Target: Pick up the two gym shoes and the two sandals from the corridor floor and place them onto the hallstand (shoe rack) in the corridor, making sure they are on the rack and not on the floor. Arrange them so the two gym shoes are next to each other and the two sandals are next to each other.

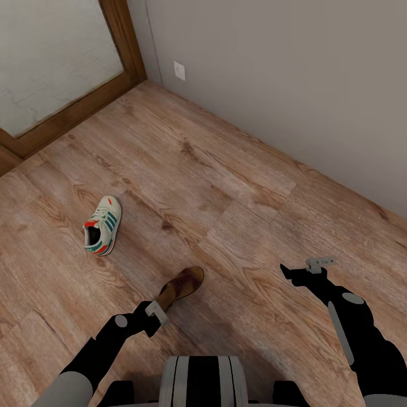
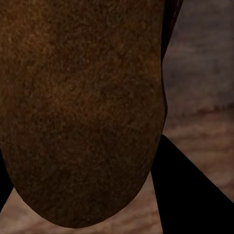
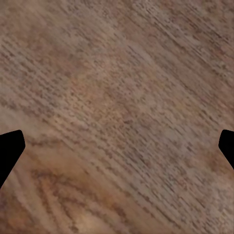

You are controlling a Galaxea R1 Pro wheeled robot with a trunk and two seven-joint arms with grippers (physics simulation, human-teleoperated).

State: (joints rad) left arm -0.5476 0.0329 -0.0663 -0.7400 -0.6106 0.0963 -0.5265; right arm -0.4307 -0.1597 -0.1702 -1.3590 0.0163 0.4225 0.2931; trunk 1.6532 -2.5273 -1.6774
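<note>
Left gripper point(image 1: 163, 302) carried one brown sandal point(image 1: 182, 285), and you had it clamped near the heel end, with the toe pointing away from the trunk. In the left wrist view the sandal's brown underside point(image 2: 80, 112) sat directly against the camera, and the dark fingers point(image 2: 187, 195) flanked it closely; judged from that, the hold was firm. The head view did not settle whether the sandal was lifted clear of the corridor floor point(image 1: 237, 186) or still touched it.

Right gripper point(image 1: 305, 270) hung spread wide and empty above bare planks, well apart from any shoe. In the right wrist view its two fingertips point(image 3: 9, 151) stood at opposite sides with only wood grain point(image 3: 117, 107) between them.

One gym shoe point(image 1: 103, 225) lay upright on the floor to the left of the base, well apart from the sandal and nearer the glazed door point(image 1: 51, 62) at the far left corner of the floor than the grey wall point(image 1: 282, 79).

Procedure for the step in hand, stated as judgement:

1. You needed to keep the left jaws closed on the sandal throughout the carry; a heel-end hold lets the toe droop and swing.
2. You needed to raise the sandal clear of the planks before the base moved.
3. You could have used the free right gripper for the gym shoe, approaching from above across its narrow width.
4. You needed to turn the base to find the rack before any placing.
</note>
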